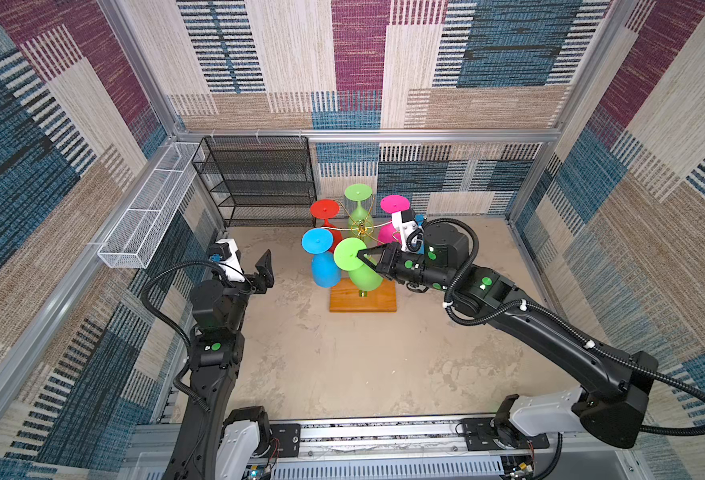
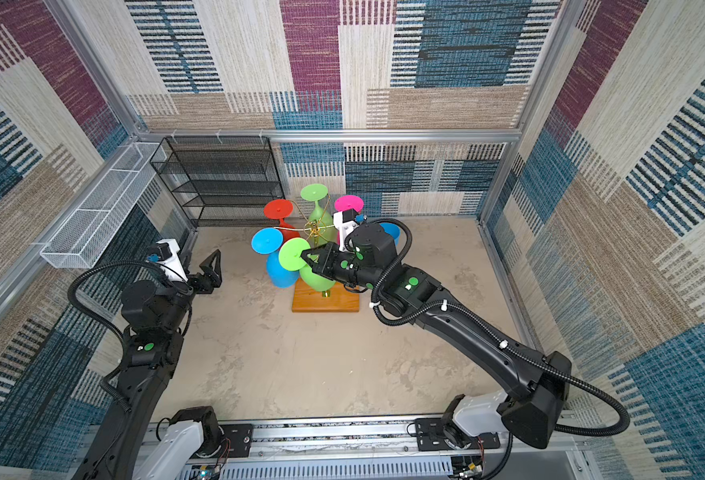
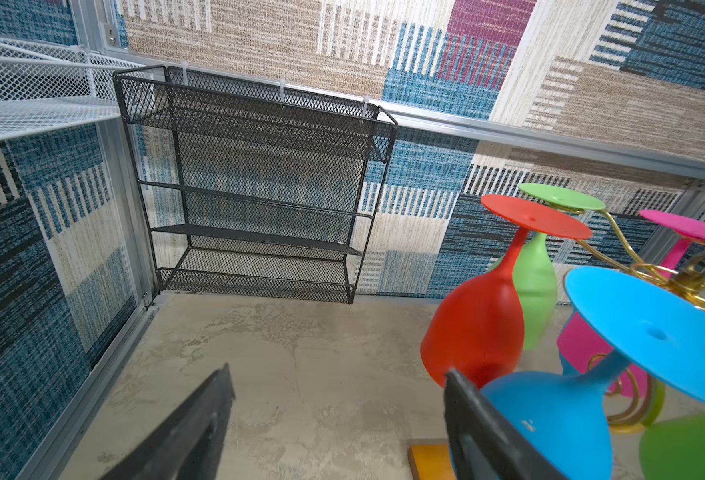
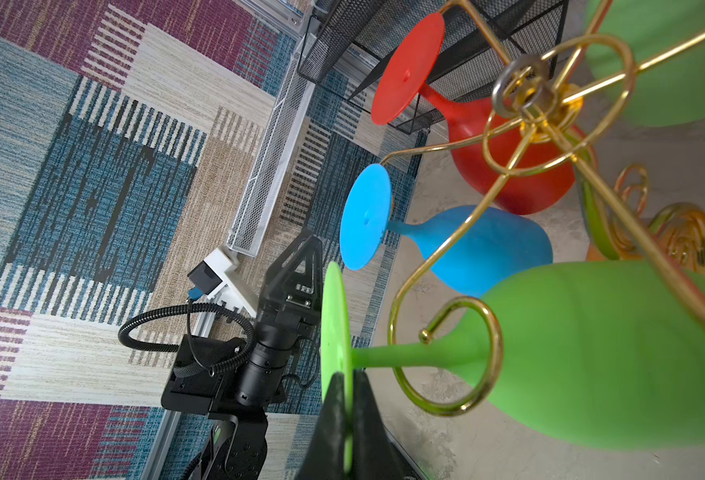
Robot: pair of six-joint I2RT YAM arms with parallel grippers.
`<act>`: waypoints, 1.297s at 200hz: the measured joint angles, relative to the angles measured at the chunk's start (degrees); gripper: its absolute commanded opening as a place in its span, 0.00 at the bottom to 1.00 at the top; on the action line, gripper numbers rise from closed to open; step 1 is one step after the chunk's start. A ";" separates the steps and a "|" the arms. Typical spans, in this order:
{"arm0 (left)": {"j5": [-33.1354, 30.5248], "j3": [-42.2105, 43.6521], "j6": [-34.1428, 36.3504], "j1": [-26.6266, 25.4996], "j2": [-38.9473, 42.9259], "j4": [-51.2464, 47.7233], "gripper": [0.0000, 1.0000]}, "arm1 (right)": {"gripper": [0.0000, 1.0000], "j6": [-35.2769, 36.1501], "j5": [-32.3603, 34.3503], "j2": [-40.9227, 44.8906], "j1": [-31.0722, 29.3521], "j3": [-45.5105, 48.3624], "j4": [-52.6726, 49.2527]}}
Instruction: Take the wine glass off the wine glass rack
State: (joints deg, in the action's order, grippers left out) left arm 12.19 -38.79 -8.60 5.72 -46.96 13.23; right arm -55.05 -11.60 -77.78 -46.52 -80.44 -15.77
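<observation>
The right gripper (image 1: 361, 255) is closed on the flat foot disc of the near lime-green plastic wine glass (image 1: 365, 277), and it pinches the rim of this disc edge-on between both fingers; the right wrist view shows this clearly. The glass hangs upside down and tilted on the wine glass rack (image 1: 361, 227), a thin gold metal post with curled arms on a rectangular orange-brown wooden base (image 1: 363, 302). Its long axis runs from the foot disc, which is higher and turned toward the left arm's side, down to the bowl, which is lower and over the base. The stem (image 4: 392, 359) passes through one gold scroll curl (image 4: 497, 357), so the coming move depends on this relation: I judge that the stem must leave sideways through the open mouth of the curl, not straight along the axis, because the disc and the bowl are both wider than the loop.

The right arm is the nearer one and already has the glass. The left gripper (image 3: 338, 374) stands wide open and empty, well apart from the rack on its left side.

The sky-blue plastic wine glass (image 1: 326, 270) hangs just beside the green one; whether they touch, I cannot tell. The beige floor (image 1: 342, 365) in front of the base, toward the robot, offers the open room for pulling the glass away.
</observation>
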 measured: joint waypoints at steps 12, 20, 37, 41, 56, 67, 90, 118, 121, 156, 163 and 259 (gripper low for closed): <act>0.00 0.00 0.00 0.00 0.07 0.02 0.82 | 0.00 0.00 0.24 0.07 0.00 -0.02 -0.02; 0.00 0.00 0.00 0.00 0.09 0.02 0.82 | 0.00 0.00 0.35 0.15 0.00 -0.09 -0.13; 0.00 0.00 0.00 0.00 0.09 0.00 0.82 | 0.00 0.02 0.81 0.55 0.00 -0.68 -0.81; 0.00 0.00 0.00 0.00 0.09 0.02 0.82 | 0.00 0.02 1.03 0.72 0.00 -0.83 -0.90; 0.00 0.00 0.00 0.00 0.09 0.02 0.82 | 0.00 0.09 1.27 1.49 0.00 -1.14 -1.27; 0.00 0.00 0.00 0.00 0.11 0.02 0.82 | 0.00 0.44 1.57 2.01 0.00 -1.20 -1.49; 0.00 0.00 0.00 0.00 0.13 0.02 0.82 | 0.00 0.42 1.44 2.54 0.04 -1.25 -2.12; 0.00 0.00 0.00 0.00 0.20 0.02 0.82 | 0.00 -0.28 0.13 3.34 0.33 -0.26 -1.75; 0.00 0.00 0.00 0.00 0.22 0.02 0.82 | 0.00 -0.39 -0.07 3.41 0.42 -0.15 -1.70; 0.00 0.02 0.00 0.00 0.24 0.02 0.82 | 0.00 -1.46 -2.16 3.45 1.44 -0.07 -1.27; 0.00 0.02 0.00 0.00 0.24 0.02 0.82 | 0.00 -1.49 -2.82 3.45 1.68 -0.07 -1.25; -0.02 0.26 0.04 -0.15 -0.17 0.04 0.82 | 0.00 0.24 -11.98 1.07 7.04 -4.07 -4.48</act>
State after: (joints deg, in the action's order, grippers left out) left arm 12.16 -38.52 -8.56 5.56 -47.13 13.28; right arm -54.81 -23.57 -76.71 -39.48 -84.51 -20.25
